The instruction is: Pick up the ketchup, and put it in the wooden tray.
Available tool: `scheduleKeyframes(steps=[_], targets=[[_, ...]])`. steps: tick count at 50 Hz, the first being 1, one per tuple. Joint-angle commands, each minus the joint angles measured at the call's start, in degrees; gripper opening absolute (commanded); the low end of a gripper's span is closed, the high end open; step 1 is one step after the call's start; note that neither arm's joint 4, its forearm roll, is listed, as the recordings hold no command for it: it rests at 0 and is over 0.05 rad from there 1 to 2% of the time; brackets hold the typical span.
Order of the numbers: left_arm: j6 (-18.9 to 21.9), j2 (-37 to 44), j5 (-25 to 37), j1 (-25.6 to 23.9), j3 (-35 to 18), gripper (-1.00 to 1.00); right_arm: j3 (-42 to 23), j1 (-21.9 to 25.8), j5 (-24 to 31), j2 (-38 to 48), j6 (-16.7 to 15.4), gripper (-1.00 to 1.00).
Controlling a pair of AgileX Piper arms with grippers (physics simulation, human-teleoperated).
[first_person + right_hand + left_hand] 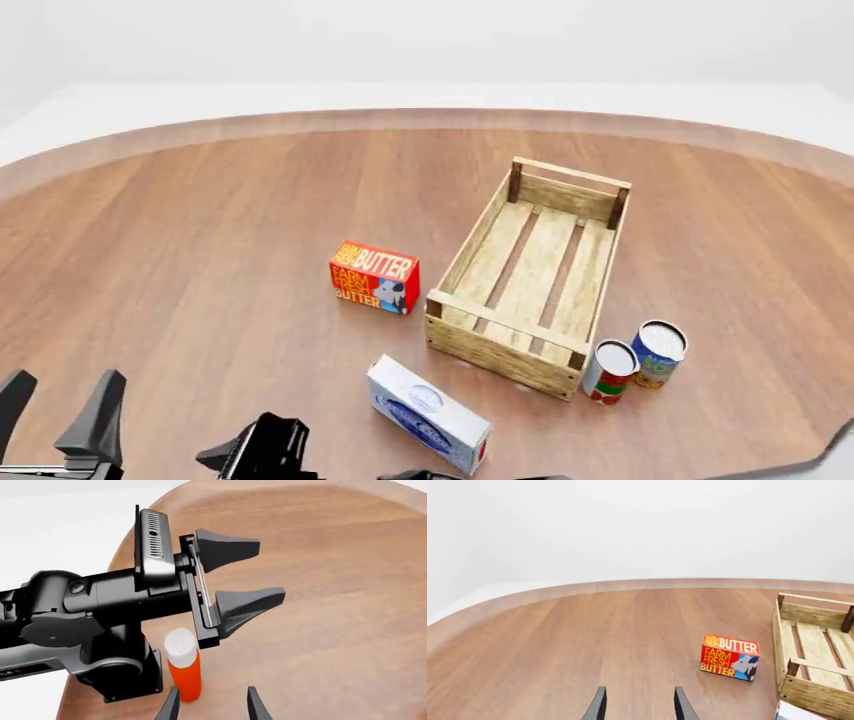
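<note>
Ketchup (183,672) only shows in my right wrist view — upright on the table (200,250), white cap up, long axis vertical, sitting close beside the base of the left arm. It's just ahead of the right gripper (212,705) and offset to one side of the gap: the bottle's foot sits right at one fingertip, not between the two. Right jaws are parted, nothing between them. Left gripper (237,577) crosses that same view above the bottle, jaws spread wide, also empty; the left wrist view confirms its fingers are apart over bare wood. I can't find the ketchup in the front view at all — my guess is it's at the near edge, hidden by or below the arm hardware. Wooden tray (534,285) lies well forward and to the right of both grippers, empty, long axis running away from me and slightly rightward; butter box (375,277) just off its left side, two cans (635,360) at its near right corner, a white-and-blue box (427,413) in front of it. Judgement: right arm is the one lined up on it, so I'd shift the gripper sideways to centre the bottle between the fingers before closing — upright and slim, it'll tip if a fingertip clips it.
</note>
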Motion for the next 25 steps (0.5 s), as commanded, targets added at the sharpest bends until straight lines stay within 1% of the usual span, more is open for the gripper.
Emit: scheduleKeyframes(steps=[1,9,17,20,25], targets=[[0.0,0.0,0.0,0.0,0.0,1.0,-4.94,2.62,2.0,3.58,-0.83,1.0],[0.0,0.0,0.0,0.0,0.0,1.0,-8.26,3.49,3.33,6.58,-1.78,1.0],[0.0,0.0,0.0,0.0,0.0,1.0,-10.47,3.94,3.92,9.39,-1.83,1.0],[0.0,0.0,0.0,0.0,0.0,1.0,-11.11,3.84,3.86,10.34,-2.31,1.0],[0.0,0.0,0.0,0.0,0.0,1.0,-11.99,4.21,4.04,11.68,-1.94,1.0]])
